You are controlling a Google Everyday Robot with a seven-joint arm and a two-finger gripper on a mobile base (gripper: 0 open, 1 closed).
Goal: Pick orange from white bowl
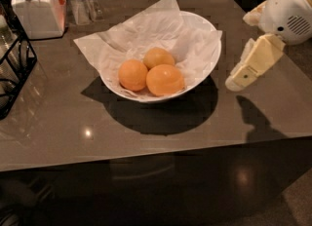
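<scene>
The white bowl (213, 43) stands mid-table, lined with crumpled white paper. Three oranges lie in it. The orange (165, 80), the largest, deep orange and slightly oblong, lies at the front right. A smaller round one (132, 74) sits to its left, and a yellowish one (158, 57) lies behind. My gripper (240, 52) hangs to the right of the bowl, just outside its rim and above the table. Its cream fingers (251, 65) are spread apart and hold nothing. It touches neither the bowl nor the fruit.
A white lidded jar (34, 8) stands at the back left, with a clear stand (84, 6) beside it. A black wire rack (14, 69) sits at the left edge. The glossy brown table (146, 142) ends close in front of the bowl.
</scene>
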